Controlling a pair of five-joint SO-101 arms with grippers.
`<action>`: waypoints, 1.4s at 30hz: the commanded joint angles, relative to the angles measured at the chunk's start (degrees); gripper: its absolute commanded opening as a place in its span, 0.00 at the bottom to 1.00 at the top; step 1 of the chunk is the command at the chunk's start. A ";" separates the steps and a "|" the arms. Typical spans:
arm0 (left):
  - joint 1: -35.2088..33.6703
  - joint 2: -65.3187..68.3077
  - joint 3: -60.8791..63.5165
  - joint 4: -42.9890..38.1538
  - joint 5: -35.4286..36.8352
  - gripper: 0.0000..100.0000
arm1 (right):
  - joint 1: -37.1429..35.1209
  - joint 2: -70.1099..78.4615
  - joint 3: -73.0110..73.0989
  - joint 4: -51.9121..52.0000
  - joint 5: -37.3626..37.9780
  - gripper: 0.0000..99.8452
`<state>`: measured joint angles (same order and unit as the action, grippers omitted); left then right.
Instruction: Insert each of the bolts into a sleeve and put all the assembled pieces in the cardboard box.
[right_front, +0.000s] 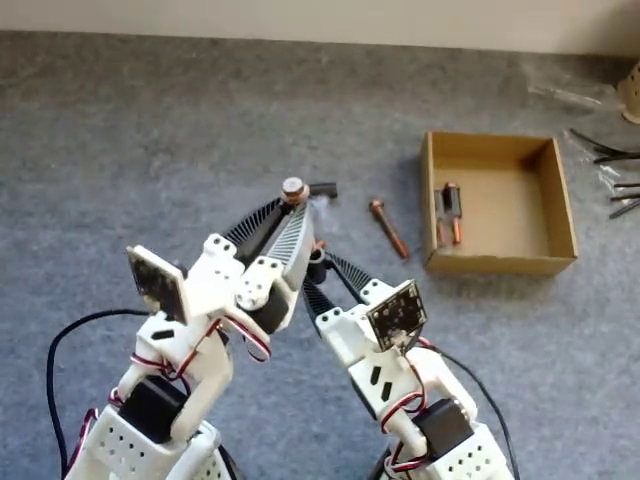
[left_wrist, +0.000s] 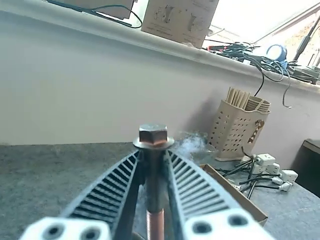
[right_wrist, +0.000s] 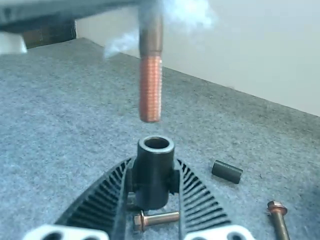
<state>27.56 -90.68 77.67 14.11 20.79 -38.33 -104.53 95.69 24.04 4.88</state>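
Sleeve (right_wrist: 155, 167) clamped upright in right gripper (right_wrist: 152, 182); bolt (left_wrist: 153, 137) pinched in left gripper (left_wrist: 154, 162), tip just above bore, not inserted yet. Loose bolt (right_front: 388, 228), spare sleeve (right_wrist: 227, 171) on table (right_front: 150, 130), unassembled. Cardboard box (right_front: 500, 264) beyond, assembled pieces (right_front: 450, 205) already inside.

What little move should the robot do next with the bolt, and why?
Probably lower the bolt straight down. It hangs threaded end down in the left jaws, just above the open mouth of the sleeve held upright in the right jaws, nearly lined up but not yet inside.
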 joint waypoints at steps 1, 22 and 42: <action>1.10 -4.62 0.75 -0.18 -0.35 0.01 | -0.40 -0.66 2.42 -2.07 -0.09 0.00; 0.92 -7.43 4.53 -0.35 -0.44 0.01 | -0.57 -0.66 2.33 -1.80 -0.09 0.00; 0.75 -7.34 4.62 -0.35 -0.44 0.01 | -0.66 -0.66 1.98 -1.71 0.00 0.00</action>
<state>27.74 -97.19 82.86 14.11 20.79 -38.51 -104.53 95.69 24.04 4.88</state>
